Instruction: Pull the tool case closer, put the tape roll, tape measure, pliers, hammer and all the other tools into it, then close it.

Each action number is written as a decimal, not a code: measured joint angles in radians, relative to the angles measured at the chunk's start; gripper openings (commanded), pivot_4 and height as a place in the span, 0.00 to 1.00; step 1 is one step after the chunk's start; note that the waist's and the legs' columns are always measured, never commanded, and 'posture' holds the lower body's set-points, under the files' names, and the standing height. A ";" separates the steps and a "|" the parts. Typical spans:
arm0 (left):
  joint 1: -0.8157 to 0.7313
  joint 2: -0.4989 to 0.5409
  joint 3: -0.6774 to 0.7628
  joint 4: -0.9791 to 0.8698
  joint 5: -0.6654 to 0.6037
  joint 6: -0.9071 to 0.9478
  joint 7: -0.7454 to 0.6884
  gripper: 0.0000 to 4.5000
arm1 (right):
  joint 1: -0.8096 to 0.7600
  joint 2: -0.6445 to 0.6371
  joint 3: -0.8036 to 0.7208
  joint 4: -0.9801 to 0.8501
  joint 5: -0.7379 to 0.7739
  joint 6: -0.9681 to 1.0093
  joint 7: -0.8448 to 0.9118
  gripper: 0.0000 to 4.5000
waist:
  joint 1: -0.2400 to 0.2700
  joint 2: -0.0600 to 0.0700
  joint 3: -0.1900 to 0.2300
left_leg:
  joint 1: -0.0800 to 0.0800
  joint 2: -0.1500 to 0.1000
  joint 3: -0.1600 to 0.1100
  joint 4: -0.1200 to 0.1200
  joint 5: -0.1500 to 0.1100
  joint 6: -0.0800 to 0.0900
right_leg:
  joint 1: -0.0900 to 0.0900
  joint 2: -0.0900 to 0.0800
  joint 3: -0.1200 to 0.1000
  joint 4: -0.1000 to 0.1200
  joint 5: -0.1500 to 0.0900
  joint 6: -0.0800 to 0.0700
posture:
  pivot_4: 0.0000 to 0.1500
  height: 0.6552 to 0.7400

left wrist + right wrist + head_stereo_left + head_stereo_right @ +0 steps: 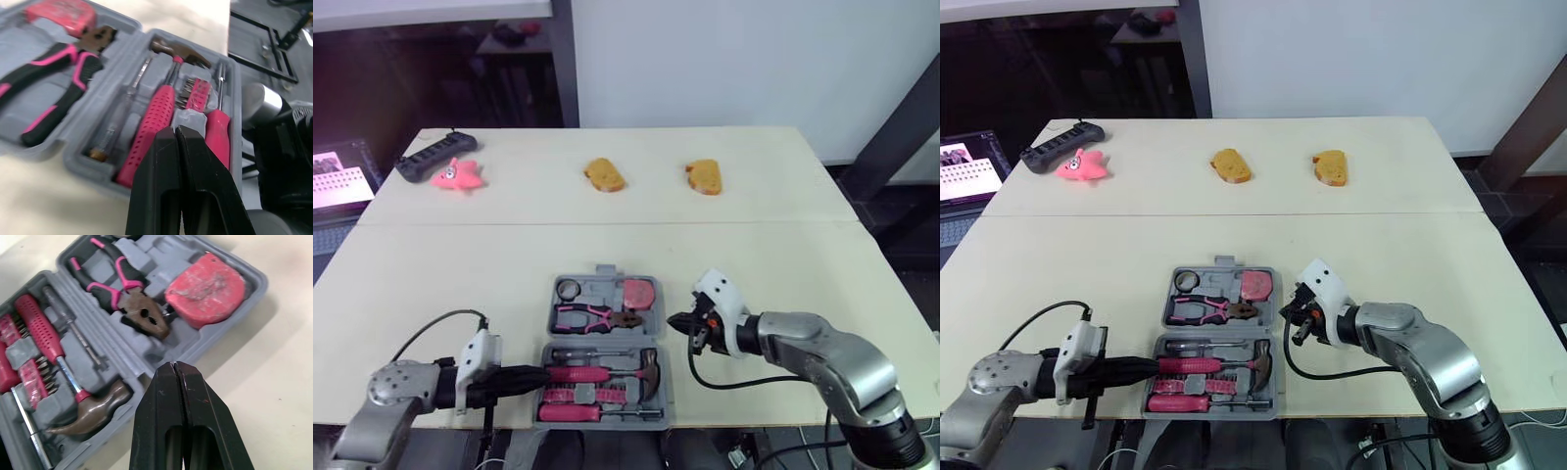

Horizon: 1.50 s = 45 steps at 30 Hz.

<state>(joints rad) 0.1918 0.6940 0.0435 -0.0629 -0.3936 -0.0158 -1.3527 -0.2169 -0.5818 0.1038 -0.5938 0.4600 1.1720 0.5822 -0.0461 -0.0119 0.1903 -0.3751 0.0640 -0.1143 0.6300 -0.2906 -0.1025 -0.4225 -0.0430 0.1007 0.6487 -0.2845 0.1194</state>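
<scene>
- The open tool case [603, 338] lies at 6 o'clock on the table [754, 255], with the hammer [607, 372] inside.
- The left gripper [540, 376], fingers together and empty, is at the case's 8 o'clock.
- The right gripper [677, 321], also closed and empty, is at its 3 o'clock.

I'm looking at my grey tool case [257, 281], pink-and-black pliers [124, 293], pink tape measure [205, 291], and hammer [44, 335] showing a dotted pink grip.

Illumination is bright and even across the table [460, 264]. The tool case [257, 281] casts a soft shadow. Far-left background is dim except a glowing screen [337, 181].
</scene>
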 measured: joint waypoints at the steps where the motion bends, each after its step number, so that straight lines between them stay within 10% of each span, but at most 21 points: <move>1: 0.001 0.000 -0.009 0.012 0.009 -0.014 0.000 0.02 | -0.002 0.000 0.000 0.000 0.003 0.004 -0.005 0.00 | 0.001 0.000 0.000 | 0.000 0.000 0.000 0.000 0.000 0.000 | 0.000 0.000 0.000 0.000 0.000 0.001 | 1.00 1.00; 9: -0.012 -0.033 -0.078 0.070 0.074 -0.084 0.033 0.02 | -0.042 0.021 -0.001 0.011 0.036 0.073 -0.040 0.00 | 0.002 0.000 0.000 | 0.000 0.000 0.000 0.001 0.000 0.000 | 0.000 0.000 0.000 0.000 0.000 0.000 | 1.00 1.00; 19: -0.047 -0.012 -0.113 0.092 0.133 -0.125 0.069 0.00 | -0.186 0.195 -0.137 0.187 0.062 0.310 -0.146 0.97 | -0.002 0.002 0.000 | 0.001 0.000 0.000 0.000 0.000 0.000 | 0.000 0.001 0.000 0.002 0.002 0.003 | 1.00 1.00; 45: -0.057 0.016 -0.137 0.083 0.145 -0.130 0.099 0.00 | -0.356 0.575 -0.605 0.640 0.132 0.382 -0.260 0.99 | -0.025 0.005 -0.001 | 0.001 0.000 0.000 -0.001 0.000 0.000 | -0.001 0.001 0.000 0.005 0.002 0.004 | 1.00 1.00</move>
<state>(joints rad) 0.1346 0.7096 -0.0940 0.0198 -0.2483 -0.1458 -1.2536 -0.5728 -0.0068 -0.5007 0.0465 0.5917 1.5542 0.3226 -0.0714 -0.0066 0.1897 -0.3736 0.0643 -0.1148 0.6287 -0.2906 -0.1023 -0.4230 -0.0423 0.1007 0.6539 -0.2823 0.1231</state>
